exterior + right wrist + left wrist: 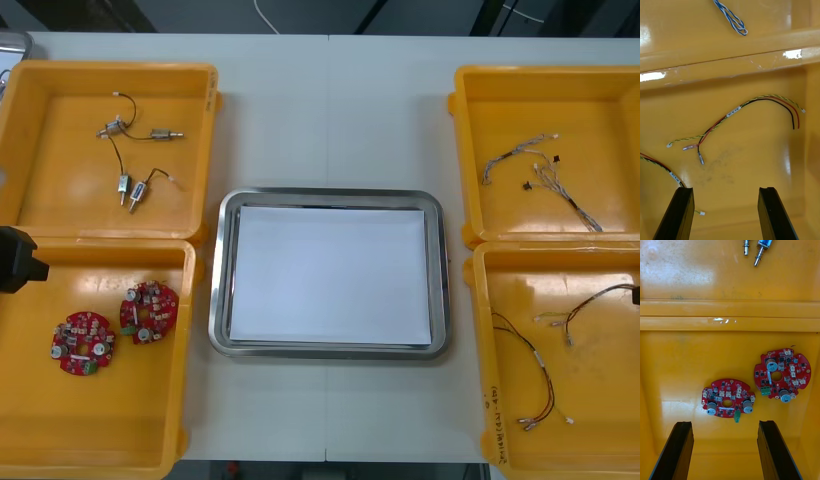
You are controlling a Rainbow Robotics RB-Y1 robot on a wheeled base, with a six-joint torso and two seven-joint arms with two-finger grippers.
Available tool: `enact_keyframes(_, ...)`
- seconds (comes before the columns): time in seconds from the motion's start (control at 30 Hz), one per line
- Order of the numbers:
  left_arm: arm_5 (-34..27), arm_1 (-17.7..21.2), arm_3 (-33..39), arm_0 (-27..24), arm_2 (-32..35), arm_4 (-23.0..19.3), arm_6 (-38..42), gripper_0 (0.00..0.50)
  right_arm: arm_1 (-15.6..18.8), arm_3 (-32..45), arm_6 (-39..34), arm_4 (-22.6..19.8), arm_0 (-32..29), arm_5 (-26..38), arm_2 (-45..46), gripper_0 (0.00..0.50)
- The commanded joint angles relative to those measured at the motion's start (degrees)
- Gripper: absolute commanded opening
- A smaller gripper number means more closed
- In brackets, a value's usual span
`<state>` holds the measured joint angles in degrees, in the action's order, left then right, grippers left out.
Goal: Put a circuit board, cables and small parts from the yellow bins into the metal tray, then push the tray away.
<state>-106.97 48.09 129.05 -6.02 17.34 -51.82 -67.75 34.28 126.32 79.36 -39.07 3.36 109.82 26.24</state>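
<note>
On the left of the table (330,90), two bins. In the far left bin (60,200), small metal parts (130,130) on thin wires, scattered. In the near left bin (100,420), left board (83,343) and right board (149,311), flat, side by side, just apart. Over this bin, left tool (725,423), fingers spread wide, both boards a little beyond the fingertips. In the middle, between the bins, tray (218,300), white inside. On the right, far right bin (600,110) with blue and white cables (540,165). In the near right bin (610,400), red, yellow and black cables (540,370), loose on the floor. Over this bin, right tool (726,189), also spread wide, one cable beyond the fingertips, another beside one finger.
</note>
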Motion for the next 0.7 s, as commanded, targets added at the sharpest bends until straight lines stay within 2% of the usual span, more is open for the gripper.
enact_keyframes(0.03, -0.43, 1.48, 0.94, -0.05, 1.03, -0.04, -5.2, 0.5, -2.46, 0.86, -3.95, 1.45, -0.98, 0.18, 2.24, 0.491)
enact_keyframes(0.23, -0.7, 1.48, 0.85, 0.57, 1.03, 0.75, -5.37, 0.5, -3.43, -0.46, -7.99, 2.77, -0.98, 0.18, 2.85, 0.49)
enact_keyframes(0.33, 0.27, 1.48, 0.94, 1.27, 1.03, 0.84, -5.64, 0.5, -3.61, -0.55, -12.21, 3.12, -0.81, 0.18, 2.76, 0.491)
enact_keyframes(0.7, 7.39, 1.48, 0.68, 6.55, 1.03, 1.98, -6.43, 0.5, -3.61, -5.47, -22.23, 5.05, 1.48, 0.18, 1.53, 0.491)
